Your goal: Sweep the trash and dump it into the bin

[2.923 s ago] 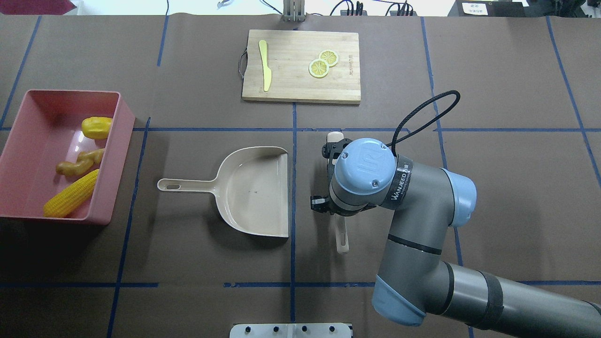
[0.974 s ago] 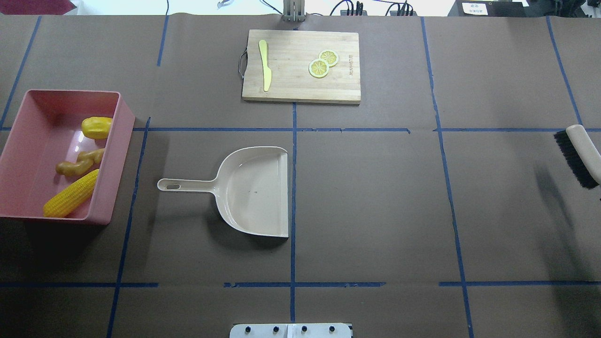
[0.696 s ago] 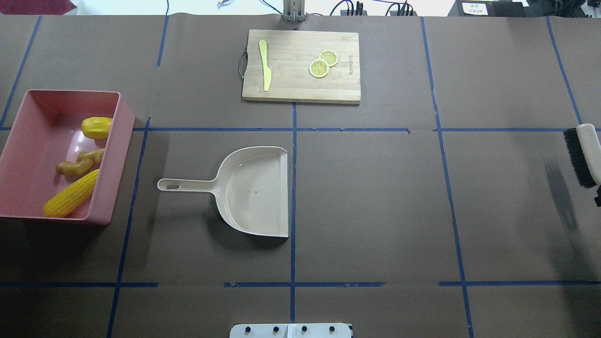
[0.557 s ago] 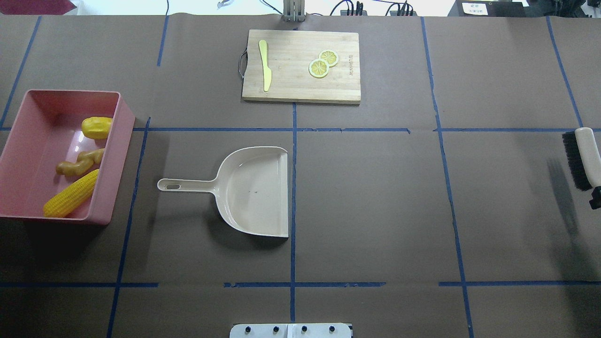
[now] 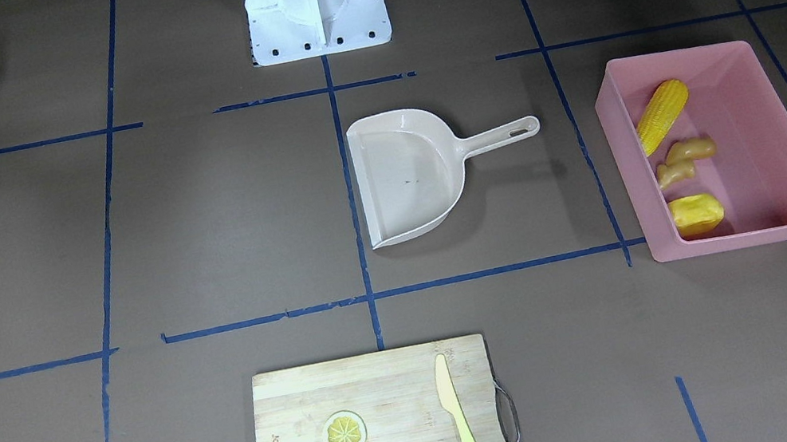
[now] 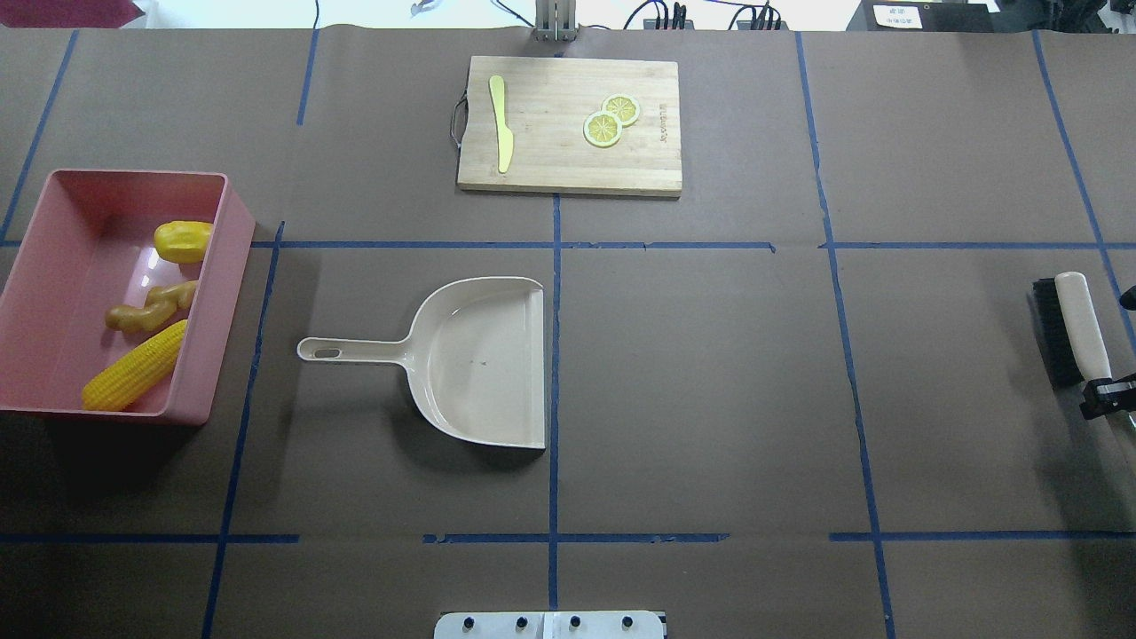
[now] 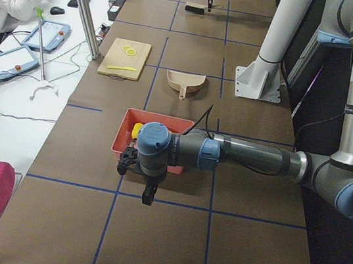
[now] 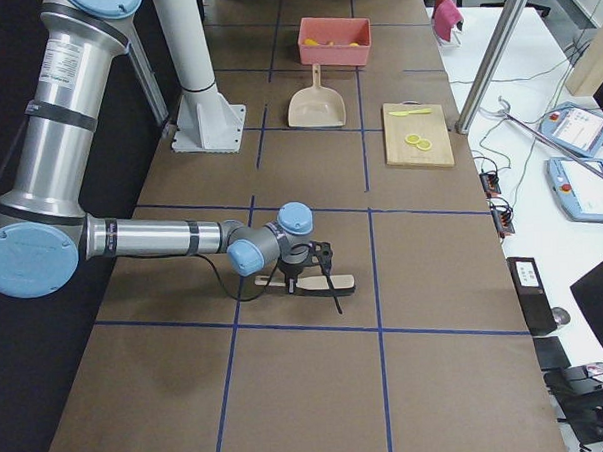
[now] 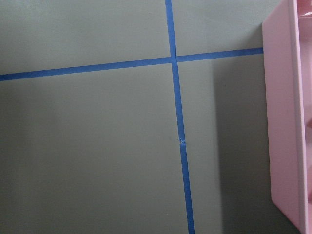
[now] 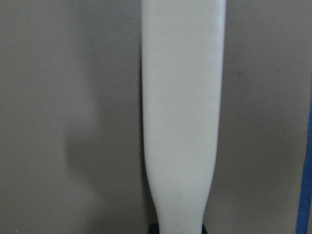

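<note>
The pink bin stands at the table's left end. In it lie the corn cob, the ginger root and the potato lump. The beige dustpan lies empty on the table's middle. My right gripper is at the far right edge, shut on the handle of a beige brush held low over the table. The right wrist view shows only that handle. My left gripper hangs beside the bin's outer wall; I cannot tell whether it is open or shut.
A wooden cutting board at the far side carries a pale yellow knife and two lemon slices. Blue tape lines cross the brown table cover. The robot's white base stands at the near edge.
My right arm has left the spot beside the dustpan and carried the brush to the table's far right. In the last second the brush came lower and a little inward. The trash has not moved.
</note>
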You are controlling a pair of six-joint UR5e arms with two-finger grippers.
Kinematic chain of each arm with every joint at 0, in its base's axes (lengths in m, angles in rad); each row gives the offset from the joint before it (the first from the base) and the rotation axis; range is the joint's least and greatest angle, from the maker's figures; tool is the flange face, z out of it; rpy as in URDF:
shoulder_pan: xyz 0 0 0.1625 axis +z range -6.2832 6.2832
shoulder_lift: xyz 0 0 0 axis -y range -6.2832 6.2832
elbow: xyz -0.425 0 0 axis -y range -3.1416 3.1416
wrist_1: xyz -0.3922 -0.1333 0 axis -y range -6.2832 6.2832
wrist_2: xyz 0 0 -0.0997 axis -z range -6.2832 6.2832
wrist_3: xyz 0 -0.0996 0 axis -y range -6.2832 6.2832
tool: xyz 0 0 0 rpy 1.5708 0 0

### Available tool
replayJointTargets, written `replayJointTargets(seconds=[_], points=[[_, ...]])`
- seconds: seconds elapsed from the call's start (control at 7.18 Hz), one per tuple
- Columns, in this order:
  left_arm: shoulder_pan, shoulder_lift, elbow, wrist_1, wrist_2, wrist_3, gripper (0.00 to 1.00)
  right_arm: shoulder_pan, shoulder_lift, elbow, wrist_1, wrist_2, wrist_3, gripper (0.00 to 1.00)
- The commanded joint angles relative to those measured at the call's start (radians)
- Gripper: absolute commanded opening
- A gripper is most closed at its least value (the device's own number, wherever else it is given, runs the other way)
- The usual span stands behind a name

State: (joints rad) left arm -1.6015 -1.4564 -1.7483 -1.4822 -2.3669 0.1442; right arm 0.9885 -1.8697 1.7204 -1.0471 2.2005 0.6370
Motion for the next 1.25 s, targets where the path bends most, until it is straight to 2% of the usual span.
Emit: replayJointTargets(seconds=[0.0, 0.14, 0.42, 0.56, 0.7, 0.84, 0.97, 1.11], points=[[0.000, 0.001, 0.000, 0.000, -0.002, -0.002, 1.00, -0.001, 0.003, -0.004, 0.018, 0.001, 0.000, 1.00], [0.000, 0.001, 0.000, 0.000, 0.000, -0.002, 1.00, 0.036, 0.004, 0.011, 0.013, 0.004, -0.022, 1.00], [0.000, 0.001, -0.003, -0.001, 0.002, -0.002, 1.00, 0.253, 0.003, 0.031, -0.045, 0.124, -0.211, 1.00], [0.000, 0.001, -0.003, -0.001, 0.002, -0.002, 1.00, 0.362, 0.001, 0.034, -0.097, 0.130, -0.343, 1.00], [0.000, 0.001, -0.003, -0.003, -0.002, 0.000, 1.00, 0.450, 0.007, 0.039, -0.193, 0.130, -0.478, 1.00], [-0.002, 0.002, -0.003, -0.003, -0.003, 0.000, 1.00, 0.537, 0.056, 0.057, -0.344, 0.133, -0.604, 1.00], [0.000, 0.002, -0.003, -0.004, -0.002, 0.000, 1.00, 0.574, 0.079, 0.105, -0.446, 0.113, -0.637, 1.00], [0.000, 0.002, -0.005, -0.007, 0.001, 0.000, 1.00, 0.575, 0.081, 0.107, -0.452, 0.111, -0.631, 1.00]])
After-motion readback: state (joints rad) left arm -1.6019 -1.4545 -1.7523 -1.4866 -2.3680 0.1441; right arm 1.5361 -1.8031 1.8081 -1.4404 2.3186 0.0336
